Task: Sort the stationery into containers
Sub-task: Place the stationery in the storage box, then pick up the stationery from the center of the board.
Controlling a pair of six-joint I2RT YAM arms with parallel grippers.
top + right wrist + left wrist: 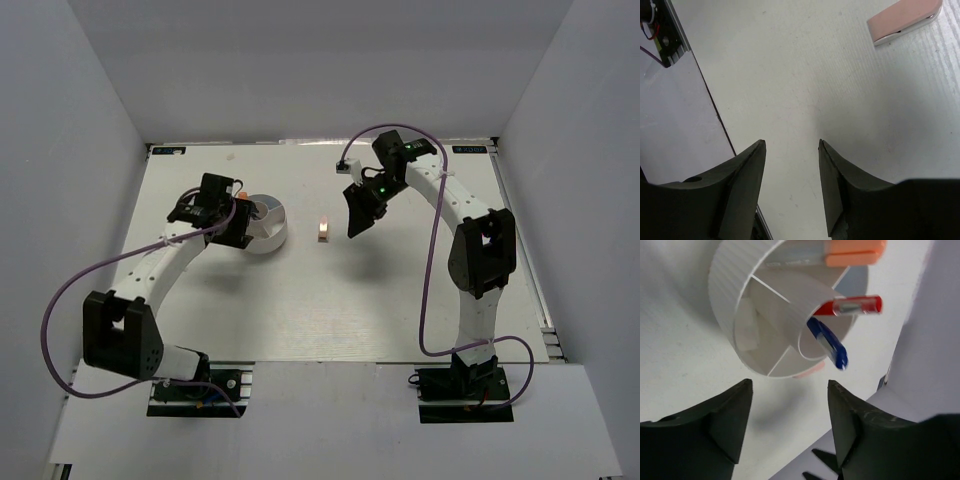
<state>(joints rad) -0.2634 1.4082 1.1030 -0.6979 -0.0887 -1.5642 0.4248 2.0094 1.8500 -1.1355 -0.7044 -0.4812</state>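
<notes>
The round white tub (270,228) stands left of the table's middle. In the left wrist view the tub (725,287) holds an orange-white stick (850,251), a red pen (852,306), a blue pen (829,342) and a pale whitish item (746,332). My left gripper (236,228) (790,385) is open and empty just beside the tub. A pink stapler (323,230) (905,20) lies on the table between the arms. My right gripper (357,218) (791,142) is open and empty, above the table right of the stapler.
A pale pink piece (811,370) peeks out at the tub's near rim. White walls enclose the table on three sides. The table's front edge with a dark rail (662,35) shows in the right wrist view.
</notes>
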